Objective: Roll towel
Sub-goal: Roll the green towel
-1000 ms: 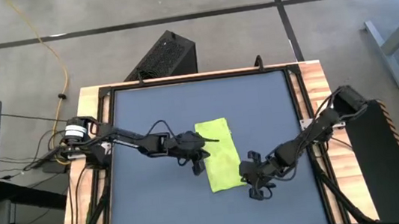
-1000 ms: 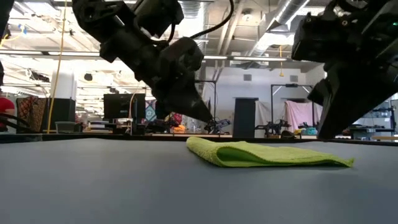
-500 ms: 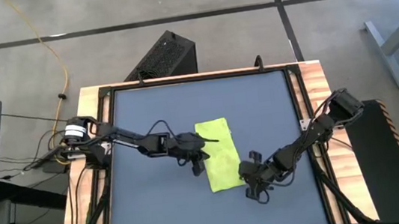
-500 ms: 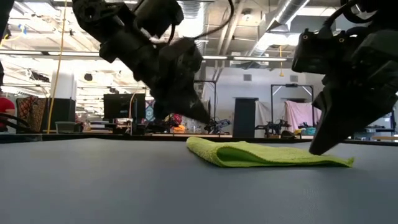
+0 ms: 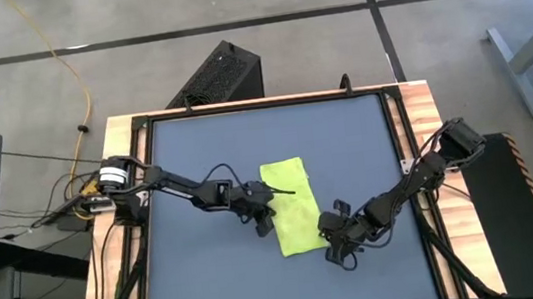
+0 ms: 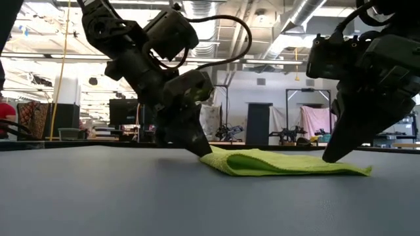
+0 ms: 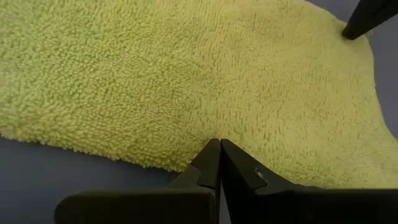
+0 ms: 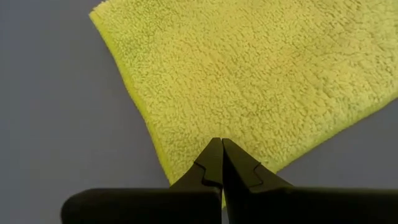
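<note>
The right gripper (image 5: 334,254) is closed on nothing, tips at the near end of the folded lime towel (image 5: 292,207). The left gripper (image 5: 264,225), also pinched empty, meets its long edge farther along. To roll cleanly, both tips should probably slip under the near hem together and turn it evenly away.

towel (image 5: 291,206) showing lime yellow-green, plain; table mat (image 5: 197,157) reading slate blue-grey; both arms looking black; frame (image 5: 420,102) showing black.
</note>
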Controlling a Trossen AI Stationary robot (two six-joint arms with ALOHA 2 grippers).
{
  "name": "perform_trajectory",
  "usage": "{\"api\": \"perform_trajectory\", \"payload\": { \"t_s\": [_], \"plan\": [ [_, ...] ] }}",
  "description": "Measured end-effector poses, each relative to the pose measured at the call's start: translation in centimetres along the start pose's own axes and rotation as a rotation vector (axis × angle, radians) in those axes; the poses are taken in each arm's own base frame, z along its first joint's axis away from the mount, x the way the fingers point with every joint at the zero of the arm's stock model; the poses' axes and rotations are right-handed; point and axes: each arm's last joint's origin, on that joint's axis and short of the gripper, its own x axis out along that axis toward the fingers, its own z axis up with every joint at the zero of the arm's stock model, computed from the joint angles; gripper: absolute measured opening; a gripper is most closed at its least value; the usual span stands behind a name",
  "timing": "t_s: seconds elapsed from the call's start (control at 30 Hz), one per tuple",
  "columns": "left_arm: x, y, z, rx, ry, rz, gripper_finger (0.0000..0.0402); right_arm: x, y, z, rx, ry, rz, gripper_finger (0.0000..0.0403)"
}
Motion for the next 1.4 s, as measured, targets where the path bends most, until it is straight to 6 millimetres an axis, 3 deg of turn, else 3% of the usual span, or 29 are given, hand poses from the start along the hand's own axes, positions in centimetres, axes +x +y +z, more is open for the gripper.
{"api": "perform_trajectory", "payload": {
  "t_s": [0.23,0.4,0.7,0.93,1.1,1.23,1.4],
  "plan": [
    [-0.1,0.9,-0.1,-0.018,0.046,0.031,0.0000,-0.1,0.5,1.3,-0.021,-0.017,0.146,0.0020],
    [-1.1,1.2,0.5,-0.020,0.060,0.026,0.0000,-1.4,0.0,2.8,-0.058,-0.029,0.219,0.0020],
    [-6.1,0.4,2.5,0.101,0.047,0.029,0.0000,-5.7,0.0,5.1,-0.195,-0.197,0.321,0.0020],
    [-10.2,-1.1,2.9,0.116,0.027,-0.010,0.0030,-5.4,-0.7,4.2,-0.196,-0.260,0.391,0.0020],
    [-11.6,-3.7,0.7,0.131,-0.046,-0.046,0.0065,-4.7,-1.1,3.4,-0.195,-0.281,0.404,0.0020],
    [-10.9,-6.2,-1.9,0.188,-0.099,-0.121,0.0087,-4.3,-1.0,3.3,-0.267,-0.303,0.398,0.0020],
    [-9.0,-9.1,-4.8,0.385,-0.129,-0.176,0.0108,-4.0,-0.8,2.8,-0.410,-0.302,0.375,0.0030]
  ]
}}
